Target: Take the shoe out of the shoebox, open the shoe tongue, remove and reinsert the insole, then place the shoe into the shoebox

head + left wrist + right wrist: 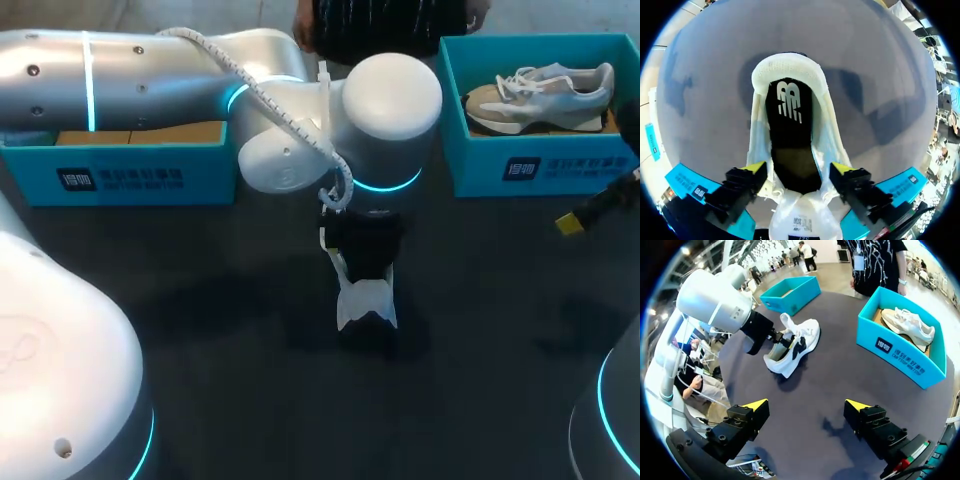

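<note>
A white shoe [366,303] lies on the dark table's middle, with its tongue [801,217] pulled back and a black insole [790,125] showing inside. My left gripper [799,168] hangs right over the shoe's opening, open, with one yellow tip on each side of the upper. In the head view the arm's wrist covers most of the shoe. My right gripper [806,404] is open and holds nothing, well off to the right of the shoe [792,346]. One of its yellow tips shows at the head view's right edge [571,224].
At the back right stands a teal shoebox [520,165], which holds a second pale shoe [545,92]. Another teal box [130,175] with a brown bottom stands at the back left, partly behind my left arm.
</note>
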